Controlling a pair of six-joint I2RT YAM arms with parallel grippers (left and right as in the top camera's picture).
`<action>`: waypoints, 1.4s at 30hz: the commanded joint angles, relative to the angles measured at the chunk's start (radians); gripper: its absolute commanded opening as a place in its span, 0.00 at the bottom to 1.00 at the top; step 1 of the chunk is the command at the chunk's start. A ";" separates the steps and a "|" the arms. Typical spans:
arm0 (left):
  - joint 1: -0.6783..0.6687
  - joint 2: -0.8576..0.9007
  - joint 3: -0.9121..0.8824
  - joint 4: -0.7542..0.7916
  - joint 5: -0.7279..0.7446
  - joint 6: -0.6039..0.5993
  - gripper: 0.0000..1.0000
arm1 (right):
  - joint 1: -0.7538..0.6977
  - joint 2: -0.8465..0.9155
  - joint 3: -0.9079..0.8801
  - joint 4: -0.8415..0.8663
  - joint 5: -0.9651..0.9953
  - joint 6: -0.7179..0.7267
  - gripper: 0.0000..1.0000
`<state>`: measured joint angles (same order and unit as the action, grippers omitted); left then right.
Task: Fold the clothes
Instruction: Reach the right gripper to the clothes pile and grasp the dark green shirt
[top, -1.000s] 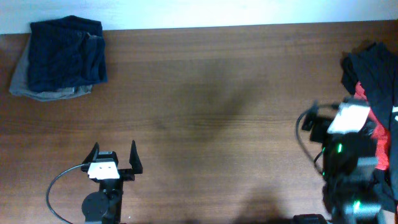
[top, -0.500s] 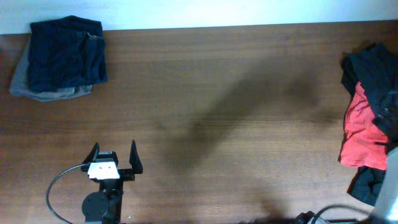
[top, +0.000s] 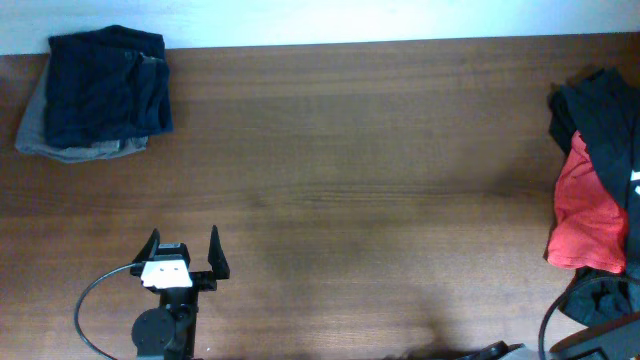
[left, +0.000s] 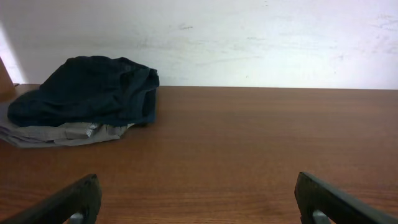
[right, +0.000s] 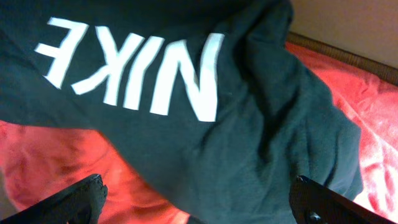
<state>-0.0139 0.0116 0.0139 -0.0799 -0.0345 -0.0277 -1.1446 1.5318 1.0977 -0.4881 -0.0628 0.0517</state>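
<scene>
Left gripper (top: 183, 240): jaws spread wide with nothing between them. It sits low at the near left of the table (top: 350, 150), facing the stack, and is probably parked out of the way.
Right gripper (right: 199, 202): fingers wide apart and empty, hanging close over the pile at the right edge. The overhead view shows almost none of it.
Pile (top: 592, 190): unfolded clothes heaped at the far right, partly off the overhead frame.
Black garment (right: 249, 143): crumpled on top of the pile, white NIKE print (right: 130, 68) facing up. It is the one directly under the right fingers.
Red garment (right: 50, 162): lies under the black one and shows on both sides of it.
Stack: navy garment (top: 100, 85) folded on a grey garment (top: 75, 150) at the far left corner, well apart from the pile, so likely the finished place.
Step, as judged: a wide-open approach to pick the black garment off the pile.
Risk: the fingers could pinch the red layer along with it.
</scene>
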 joint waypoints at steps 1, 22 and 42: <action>-0.003 -0.006 -0.005 0.000 -0.007 -0.010 0.99 | -0.066 0.023 0.021 0.035 -0.091 -0.134 0.99; -0.003 -0.006 -0.005 0.000 -0.007 -0.010 0.99 | -0.121 0.160 0.050 0.138 0.065 -0.280 0.99; -0.003 -0.006 -0.005 0.000 -0.007 -0.010 0.99 | -0.121 0.309 0.053 0.235 0.026 -0.219 0.99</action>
<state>-0.0139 0.0116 0.0139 -0.0799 -0.0345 -0.0277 -1.2625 1.8355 1.1336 -0.2592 -0.0494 -0.1795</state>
